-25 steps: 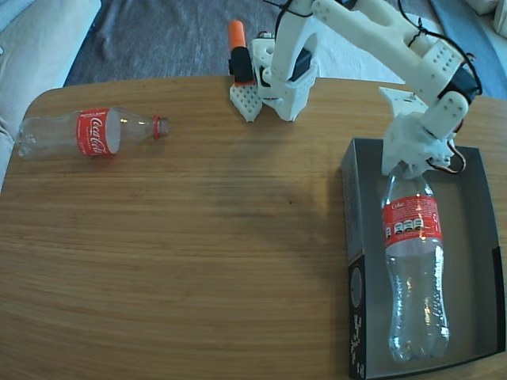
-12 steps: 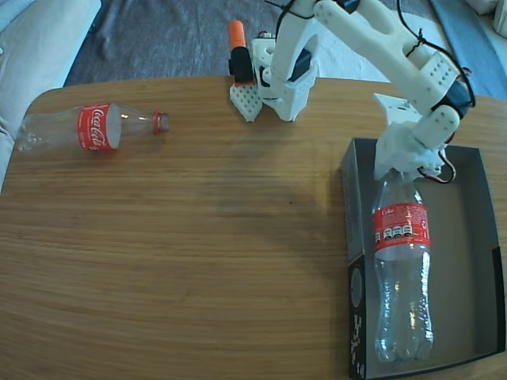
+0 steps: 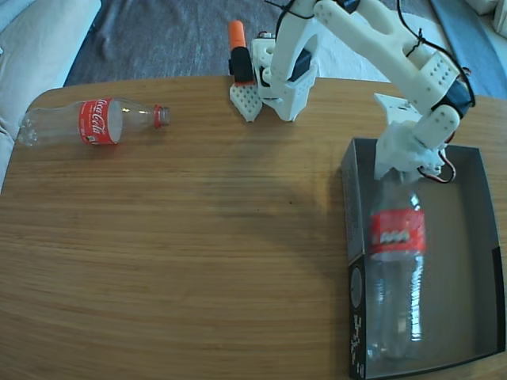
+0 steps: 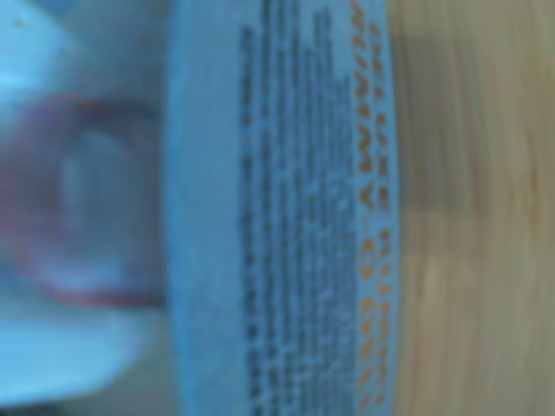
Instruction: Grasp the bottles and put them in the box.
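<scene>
Bottle lies lengthwise in the box in the fixed view, neck under the gripper; whether the jaws grip it cannot be told. A second bottle lies far left on the table. Wrist view: blurred printed box wall beside wood.

red-labelled bottles (clear), grey-lined box

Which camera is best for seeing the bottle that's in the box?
The fixed view is best. It shows the whole bottle in the box lying lengthwise inside the box, red label up, with the claw at its neck. The wrist view is blurry and only shows a faint reddish ring behind the box wall, perhaps the bottle's top.
</scene>
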You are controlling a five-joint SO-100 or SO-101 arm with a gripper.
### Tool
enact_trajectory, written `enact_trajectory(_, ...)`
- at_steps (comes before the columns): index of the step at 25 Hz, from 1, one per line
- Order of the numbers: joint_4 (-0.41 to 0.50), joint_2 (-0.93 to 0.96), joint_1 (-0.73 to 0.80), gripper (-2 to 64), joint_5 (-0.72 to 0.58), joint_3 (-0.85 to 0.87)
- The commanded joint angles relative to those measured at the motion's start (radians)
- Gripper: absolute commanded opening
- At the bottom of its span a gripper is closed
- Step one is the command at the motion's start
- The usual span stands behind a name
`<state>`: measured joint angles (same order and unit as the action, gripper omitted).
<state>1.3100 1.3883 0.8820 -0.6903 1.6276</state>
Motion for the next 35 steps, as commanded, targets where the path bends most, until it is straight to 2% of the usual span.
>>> enact_trajectory(1,0.002,0.023,0.0,29.2,0.012,-0.011)
enact_trajectory(6,-0.002,0.035,-0.006,24.3,0.008,-0.029)
enact_trajectory(14,0.014,0.037,-0.052,24.0,0.015,-0.201)
enact_trajectory(19,0.087,0.037,-0.12,24.0,0.023,-0.299)
enact_trajectory(23,0.15,0.038,-0.195,24.0,0.16,-0.342)
enact_trajectory(27,0.23,0.091,-0.285,24.0,0.244,-0.393)
enact_trajectory(35,0.313,0.221,-0.526,24.0,0.262,-0.38)
